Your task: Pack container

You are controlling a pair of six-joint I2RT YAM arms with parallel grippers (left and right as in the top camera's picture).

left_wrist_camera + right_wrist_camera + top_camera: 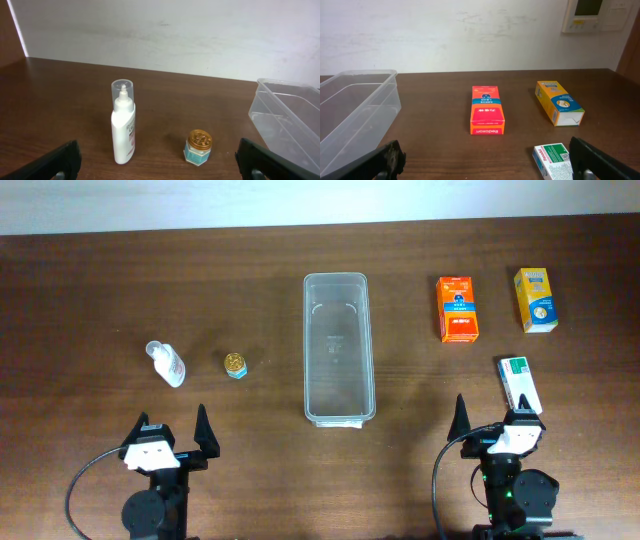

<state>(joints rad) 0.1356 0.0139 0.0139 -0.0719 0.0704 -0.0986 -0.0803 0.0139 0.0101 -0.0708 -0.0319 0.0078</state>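
Container [339, 350] of clear plastic, long and narrow with rounded corners and a rim, lies at the middle of the dark wooden tabletop [100, 290], its long axis running away from the robot and its clear floor visible from end to end. To its left, well apart from it, sits a small jar [235, 365] with a gold lid and a pale blue body. To the left of the jar is a white bottle [166, 363] with a clear cap, which reads as upright in the left wrist view. To the container's right an orange-red box [457, 309] lies flat, with a yellow box [535, 300] further right, the two near each other but apart. A white and green box [520, 382] lies nearer the robot, just beside the outer finger of the right tool [493, 420]; contact cannot be judged. The right tool is released, fingers spread wide and grasping nothing. The left tool [172, 425] is likewise released and grasps nothing, set at the near edge facing the bottle and jar.
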